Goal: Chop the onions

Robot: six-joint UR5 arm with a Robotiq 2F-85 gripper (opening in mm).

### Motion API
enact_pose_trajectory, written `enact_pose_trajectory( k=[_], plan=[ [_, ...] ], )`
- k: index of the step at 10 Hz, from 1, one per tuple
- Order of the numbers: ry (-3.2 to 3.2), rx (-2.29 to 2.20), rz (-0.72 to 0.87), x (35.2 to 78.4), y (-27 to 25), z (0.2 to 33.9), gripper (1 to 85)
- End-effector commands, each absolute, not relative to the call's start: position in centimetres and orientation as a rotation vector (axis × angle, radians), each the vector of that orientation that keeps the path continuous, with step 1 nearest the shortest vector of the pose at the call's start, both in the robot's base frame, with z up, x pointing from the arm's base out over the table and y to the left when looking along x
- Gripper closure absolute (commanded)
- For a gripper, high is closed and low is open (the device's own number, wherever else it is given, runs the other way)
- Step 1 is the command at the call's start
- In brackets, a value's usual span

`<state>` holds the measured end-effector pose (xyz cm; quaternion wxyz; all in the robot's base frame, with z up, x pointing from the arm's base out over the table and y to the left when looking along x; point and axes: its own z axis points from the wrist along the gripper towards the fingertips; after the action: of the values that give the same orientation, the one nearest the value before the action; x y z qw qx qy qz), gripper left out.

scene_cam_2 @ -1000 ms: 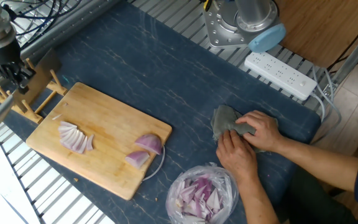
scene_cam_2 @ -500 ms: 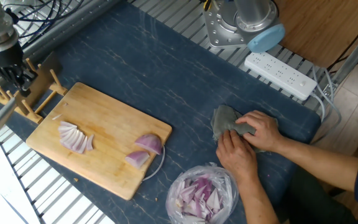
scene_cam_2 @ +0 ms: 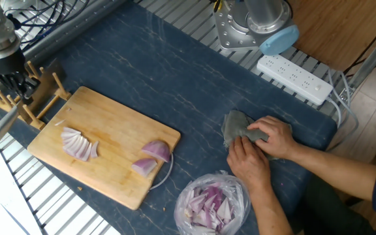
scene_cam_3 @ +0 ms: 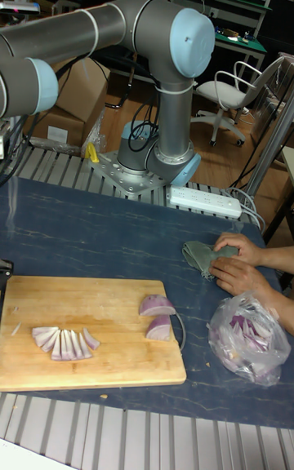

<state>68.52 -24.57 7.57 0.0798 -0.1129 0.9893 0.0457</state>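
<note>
- Onions lie on the wooden cutting board (scene_cam_2: 103, 147): a fan of cut slices (scene_cam_2: 79, 143) near the left end, and two uncut wedges (scene_cam_2: 151, 158) near the right edge.
- Both wedges sit close together with purple skin up, one just behind the other.
- Next to cut, I think, are those two wedges, since the fan is already sliced.
- From the gripper (scene_cam_2: 10, 77), the wedges lie far off to the right, past the slices and across most of the board.
- That gripper hangs at the far left end of the board, over a small wooden rack (scene_cam_2: 28, 104).
- A knife's handle points down and left from it, away from the onions.
- Its fingers look closed on the knife handle, but the grip is small and dark, so I am not fully sure.
- To chop, the blade would need to travel right and turn across a wedge.
- On the dark table (scene_cam_2: 175, 78), a person's hands (scene_cam_2: 260, 147) press a grey cloth (scene_cam_2: 235, 127), well right of the board.
- A clear bag of chopped bits (scene_cam_2: 213, 202) sits near the hands.
</note>
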Motion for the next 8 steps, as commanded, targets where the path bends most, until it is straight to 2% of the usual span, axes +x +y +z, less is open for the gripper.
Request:
enact_pose_trajectory(
  k=[1, 3, 4, 5, 6, 8],
  plan=[
    [2.966, -0.340, 0.154, 68.4, -24.5, 7.2, 84.0],
    [2.969, -0.363, 0.133, 68.3, -24.8, 7.1, 84.0],
    [2.967, -0.392, 0.101, 68.4, -25.3, 7.1, 81.3],
    [2.952, -0.432, 0.082, 68.7, -25.6, 7.2, 74.7],
    [2.936, -0.464, 0.074, 69.1, -25.7, 7.4, 55.7],
    [2.924, -0.498, 0.083, 69.3, -25.6, 7.8, 42.0]
  ],
)
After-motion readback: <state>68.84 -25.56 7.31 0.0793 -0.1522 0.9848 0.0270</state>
